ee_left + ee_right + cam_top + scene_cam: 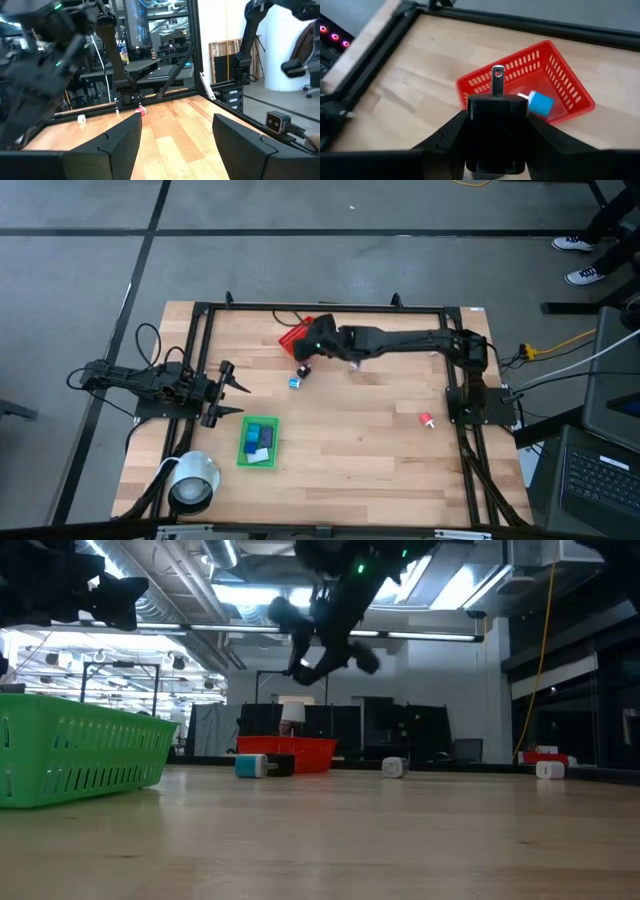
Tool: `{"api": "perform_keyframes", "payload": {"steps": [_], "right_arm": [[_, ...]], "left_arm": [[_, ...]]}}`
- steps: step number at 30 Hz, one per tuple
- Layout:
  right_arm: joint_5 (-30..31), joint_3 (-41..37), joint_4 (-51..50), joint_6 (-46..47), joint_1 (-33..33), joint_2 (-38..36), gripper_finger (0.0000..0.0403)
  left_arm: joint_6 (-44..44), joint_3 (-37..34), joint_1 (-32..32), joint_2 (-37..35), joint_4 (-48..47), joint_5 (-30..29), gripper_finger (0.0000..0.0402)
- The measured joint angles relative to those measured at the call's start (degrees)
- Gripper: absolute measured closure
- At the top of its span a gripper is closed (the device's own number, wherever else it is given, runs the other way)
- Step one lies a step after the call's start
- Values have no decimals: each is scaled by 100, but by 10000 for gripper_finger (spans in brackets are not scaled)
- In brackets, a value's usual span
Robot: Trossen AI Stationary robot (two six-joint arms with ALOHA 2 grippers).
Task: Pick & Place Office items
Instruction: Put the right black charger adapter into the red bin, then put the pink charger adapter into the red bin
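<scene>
My right gripper (pixel 496 150) is shut on a black plug block (pixel 496 125) with a metal prong, held in the air over the red mesh basket (pixel 530 85). The gripper also shows in the high view (pixel 305 356) and the low view (pixel 325 652). A blue and white piece (pixel 537 102) lies inside the basket. A blue and white piece (pixel 295 383) and a black one (pixel 281 765) lie on the table near the basket. A white piece (pixel 395 768) and a pink-red piece (pixel 427 420) lie farther right. My left gripper (pixel 230 396) is open and empty at the table's left. My right gripper pinches the black plug block by its two opposite sides (pixel 470 125) between its two fingers. The fingers (pixel 445 140) slant down from the table's right. The metal prong (pixel 497 82) sticks out ahead of the fingers. The block is lifted clear above the basket.
A green tray (pixel 243 448) with blue blocks stands at the front left, and also shows in the low view (pixel 80 755). A white lamp head stands near the front left corner. A black frame (pixel 330 308) borders the table.
</scene>
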Motion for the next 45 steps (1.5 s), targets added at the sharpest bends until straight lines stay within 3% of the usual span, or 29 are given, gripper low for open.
{"api": "perform_keyframes", "payload": {"steps": [5, 11, 18, 22, 27, 32, 39, 45], "right_arm": [[-584, 0, 613, -200, -453, 415, 256], [-779, -2, 737, -242, -761, 705, 252], [-932, 0, 946, -196, -805, 714, 97], [-963, 0, 1049, -156, -804, 714, 60], [-998, 9, 1090, -155, -743, 697, 71], [-1533, 327, 842, -350, -592, 691, 95], [-1309, 941, -1429, -311, -144, 675, 108], [-775, 1005, -2628, -180, 260, 675, 108]], "left_arm": [[0, 0, 0, 0, -2, 2, 162], [0, 0, 0, 0, 0, 4, 162], [0, 0, 0, 0, 0, 2, 162], [0, 0, 0, 0, 0, 2, 162], [0, 0, 0, 0, -2, 2, 162], [0, 0, 1, 0, -1, 2, 162], [0, 0, 0, 0, -2, 2, 162], [0, 0, 2, 0, 0, 0, 162]]}}
